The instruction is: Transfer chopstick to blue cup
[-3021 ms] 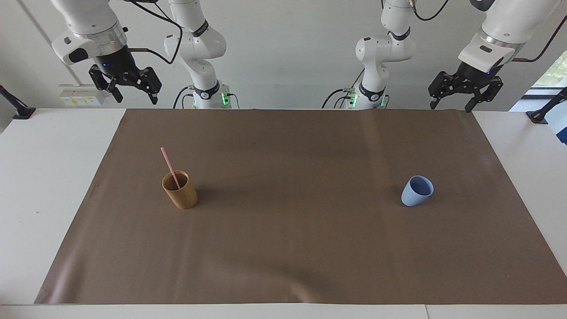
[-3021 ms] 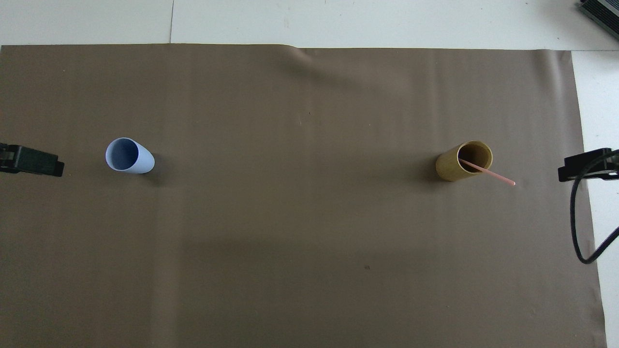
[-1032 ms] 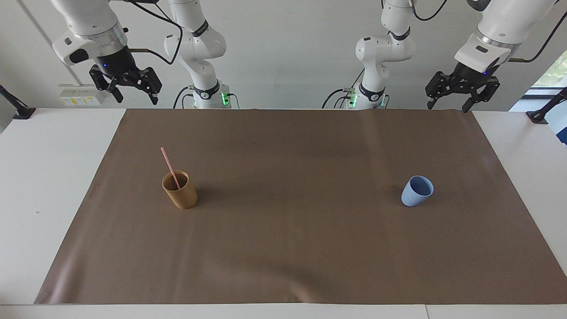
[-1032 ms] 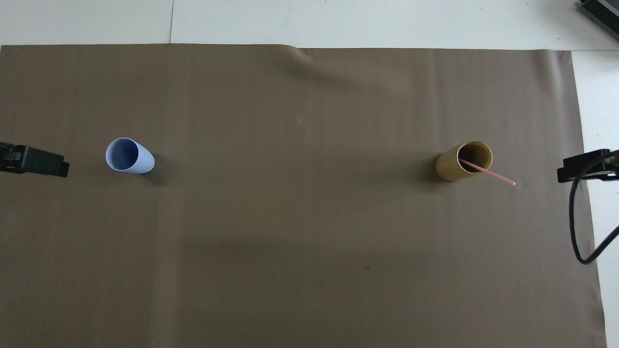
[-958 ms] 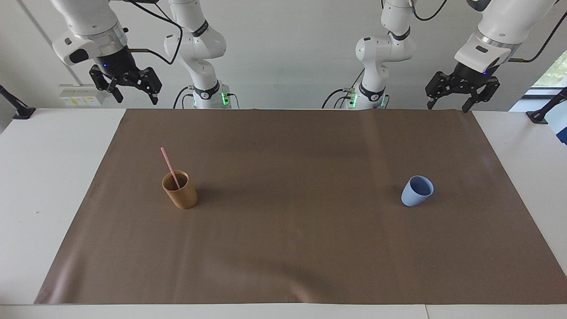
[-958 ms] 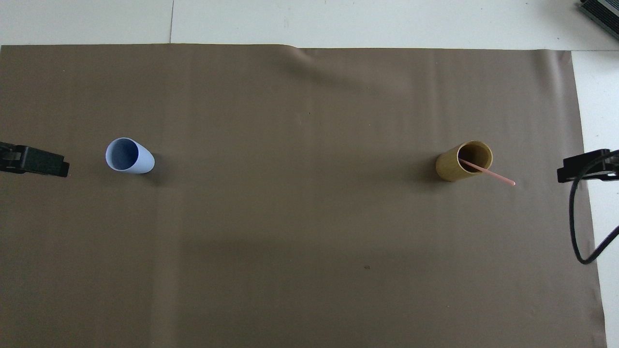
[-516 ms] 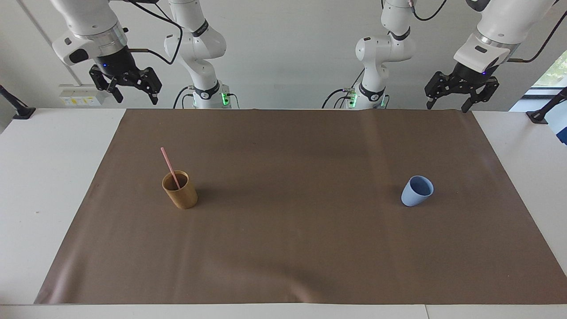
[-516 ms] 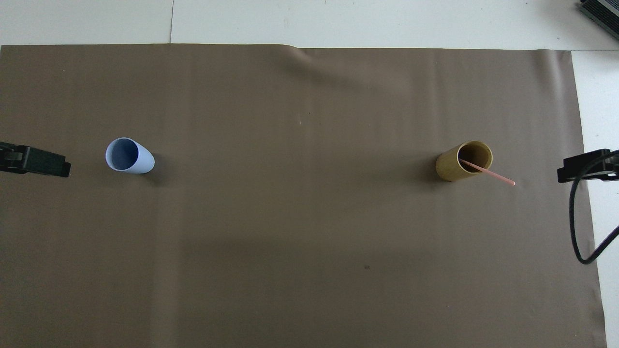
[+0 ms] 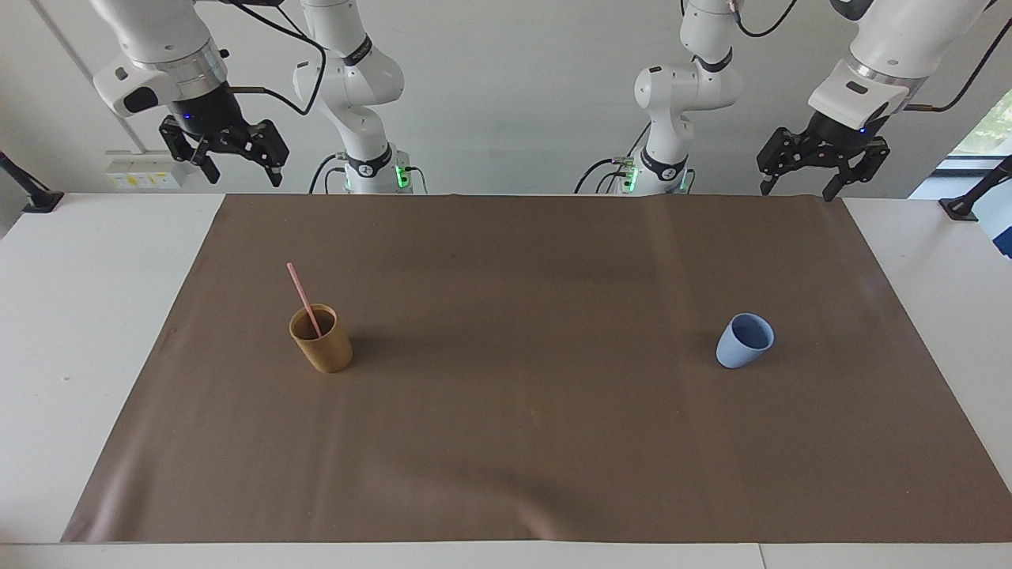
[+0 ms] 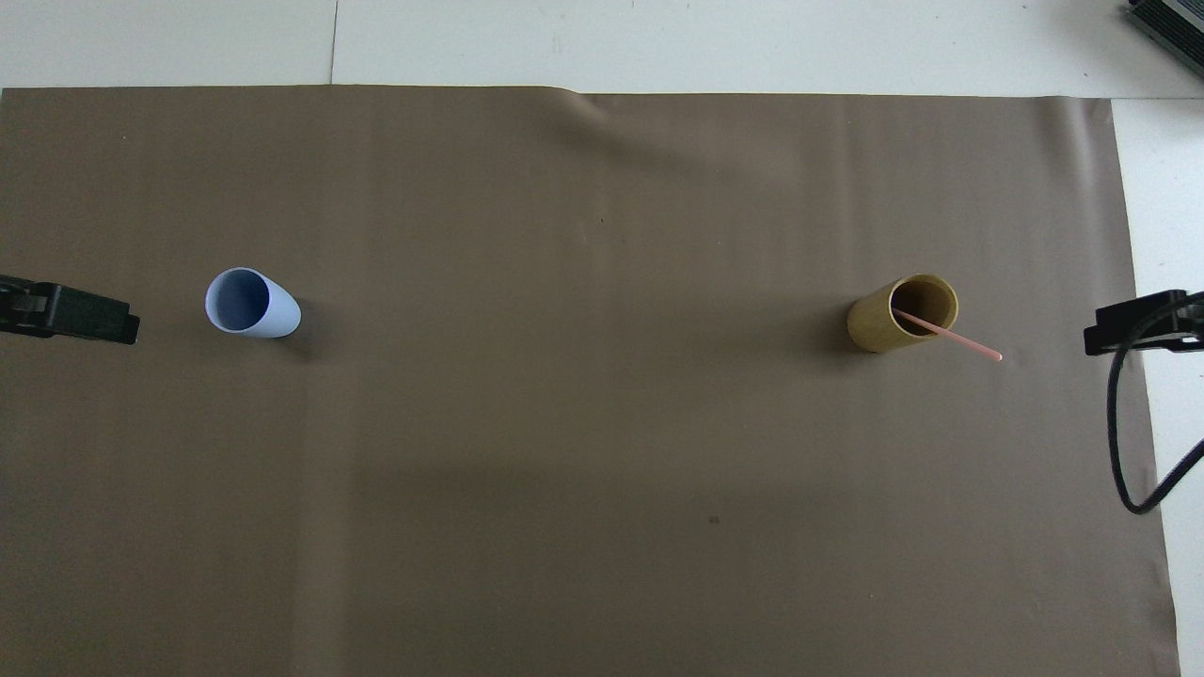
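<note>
A pale-pink chopstick leans in the tan-brown cup, toward the right arm's end of the brown mat; its top sticks out well above the rim. The blue cup stands by itself toward the left arm's end, and its inside holds nothing. My right gripper hangs open in the air over the right arm's end of the mat, far from the tan-brown cup. My left gripper hangs open over the left arm's end, well apart from the blue cup. Both grippers are empty.
The brown mat covers most of the white table. Both arm bases stand at the table's edge nearest the robots. A black cable loops down from the right arm over the mat's edge.
My left gripper has drifted very slightly toward the middle of the table. The right gripper, both cups and the chopstick have stayed put.
</note>
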Motion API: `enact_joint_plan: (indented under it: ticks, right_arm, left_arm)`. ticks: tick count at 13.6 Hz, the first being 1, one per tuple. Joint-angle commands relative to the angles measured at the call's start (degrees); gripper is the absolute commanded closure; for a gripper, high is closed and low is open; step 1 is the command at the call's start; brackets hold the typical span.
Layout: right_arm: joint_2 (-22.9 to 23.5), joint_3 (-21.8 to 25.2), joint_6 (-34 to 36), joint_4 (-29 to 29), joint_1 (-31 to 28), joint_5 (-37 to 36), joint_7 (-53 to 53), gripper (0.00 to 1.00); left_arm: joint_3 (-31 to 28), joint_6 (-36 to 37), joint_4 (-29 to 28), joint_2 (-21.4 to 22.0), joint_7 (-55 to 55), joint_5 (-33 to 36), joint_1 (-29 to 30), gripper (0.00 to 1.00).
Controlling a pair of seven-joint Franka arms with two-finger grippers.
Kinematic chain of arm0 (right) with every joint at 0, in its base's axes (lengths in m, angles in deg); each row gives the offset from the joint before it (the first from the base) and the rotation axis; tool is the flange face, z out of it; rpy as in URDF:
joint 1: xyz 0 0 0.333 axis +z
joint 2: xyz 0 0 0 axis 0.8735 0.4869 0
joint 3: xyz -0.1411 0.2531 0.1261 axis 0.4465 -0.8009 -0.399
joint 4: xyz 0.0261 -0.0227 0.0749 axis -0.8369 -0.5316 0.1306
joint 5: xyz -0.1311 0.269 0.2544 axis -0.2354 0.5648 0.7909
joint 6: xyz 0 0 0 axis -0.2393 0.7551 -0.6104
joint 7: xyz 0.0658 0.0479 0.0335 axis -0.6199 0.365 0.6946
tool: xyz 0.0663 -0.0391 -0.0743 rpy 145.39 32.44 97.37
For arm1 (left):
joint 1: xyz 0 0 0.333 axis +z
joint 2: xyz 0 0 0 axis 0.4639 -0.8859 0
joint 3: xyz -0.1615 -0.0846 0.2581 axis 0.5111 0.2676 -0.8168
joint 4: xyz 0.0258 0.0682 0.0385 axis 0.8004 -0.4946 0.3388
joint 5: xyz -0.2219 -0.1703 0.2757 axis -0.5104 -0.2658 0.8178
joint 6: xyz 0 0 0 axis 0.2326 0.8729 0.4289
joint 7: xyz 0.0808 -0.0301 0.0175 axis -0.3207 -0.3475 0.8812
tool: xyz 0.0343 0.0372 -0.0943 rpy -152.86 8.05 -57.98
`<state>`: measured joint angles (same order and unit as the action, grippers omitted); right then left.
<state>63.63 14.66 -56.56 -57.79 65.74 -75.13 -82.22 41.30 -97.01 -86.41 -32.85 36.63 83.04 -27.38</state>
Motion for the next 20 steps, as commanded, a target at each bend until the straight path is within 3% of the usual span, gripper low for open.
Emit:
enact_joint_plan:
  ticks: [1,7,11,20]
  right_arm:
    - [-0.92,-0.23,0.12,-0.92,-0.31,0.21,-1.03,0.00]
    - [-0.92,-0.23,0.12,-0.92,-0.31,0.21,-1.03,0.00]
    - [-0.92,-0.23,0.12,-0.92,-0.31,0.21,-1.03,0.00]
    - [-0.92,-0.23,0.12,-0.92,-0.31,0.21,-1.03,0.00]
  left_arm:
    - [-0.33,-1.17,-0.39,0.35,0.22,0.42,-0.35,0.00]
    - [-0.41,-3.19,-0.39,0.26,0.13,0.50,0.18,0.00]
    - [-0.68,-8.71,-2.05,-0.62,-0.05,0.42,1.93,0.00]
    - [-0.68,-24.46,-9.52,-10.45,-4.17,0.33,4.92,0.00]
